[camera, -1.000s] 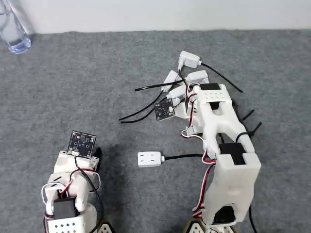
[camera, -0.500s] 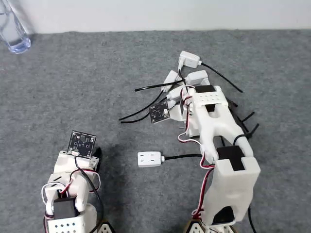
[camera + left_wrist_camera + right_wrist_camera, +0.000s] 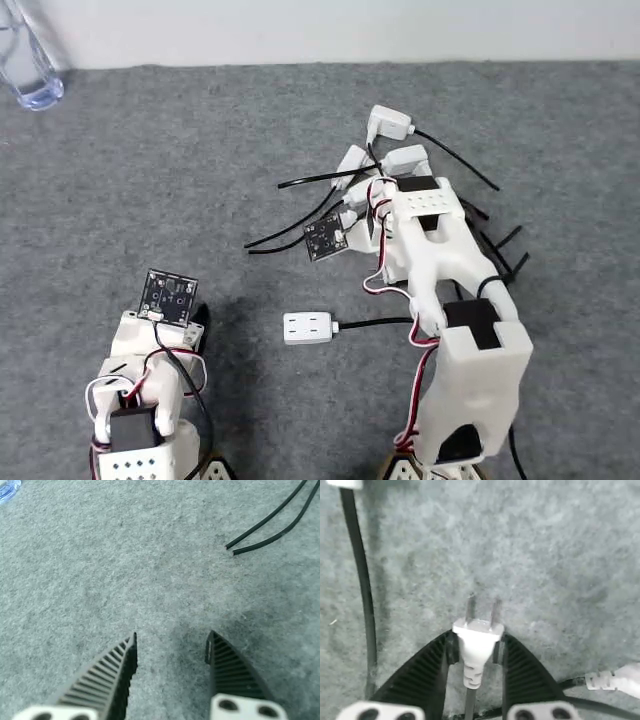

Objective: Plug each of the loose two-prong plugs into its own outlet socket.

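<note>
Now, right claw (image 3: 475, 647): closed to a narrow gap on a white two-prong plug (image 3: 477, 630), pinching its body from both sides, with the prongs pointing forward past the fingertips.
Held plug, whereabouts: close over the grey counter (image 3: 560, 555), among the tangle of leads far from the arm bases; contact with the counter impossible to judge.
Left claw (image 3: 172, 640): part open, holding nothing, low over the counter near its own base, with two black cable ends (image 3: 231, 549) ahead of it.
Outlet socket (image 3: 308, 327): white block lying flat between the two arms, on its own black lead, well apart from the held plug.
Others waiting: no other loose plug in sight.
Handling, judged: light, hard, smooth plastic, likely to twist in the pads if pushed off-axis; thin prongs easy to bend; lead stiff enough to tug sideways.
Where to hold: across the flat sides of the body, behind the prongs, never on the lead or its sleeve.
Socket, judged: light, apt to slide on insertion; probably needs bracing by the free claw.
</note>
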